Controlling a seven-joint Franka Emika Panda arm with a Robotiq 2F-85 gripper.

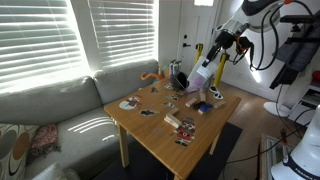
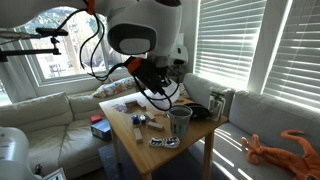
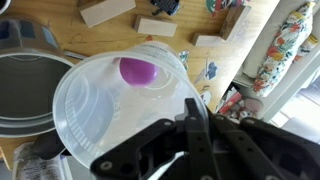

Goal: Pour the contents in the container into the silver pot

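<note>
The container (image 3: 115, 100), a translucent whitish plastic cup, fills the wrist view and has a purple piece (image 3: 137, 71) inside. My gripper (image 3: 190, 112) is shut on its rim, one finger inside the wall and one outside. In both exterior views the cup (image 1: 203, 73) (image 2: 179, 122) hangs low over the wooden table under the gripper (image 1: 214, 55) (image 2: 165, 95), and in one it looks tilted. The silver pot (image 3: 22, 90) lies just left of the cup in the wrist view, and it shows as a dark shape behind the cup in an exterior view (image 2: 198, 110).
Wooden blocks (image 3: 105, 10) and small items are scattered over the table (image 1: 160, 135). A shiny metal cylinder (image 2: 216, 103) stands near the pot. An orange toy (image 2: 280, 148) lies on the sofa (image 1: 60, 110). Blinds cover the windows behind.
</note>
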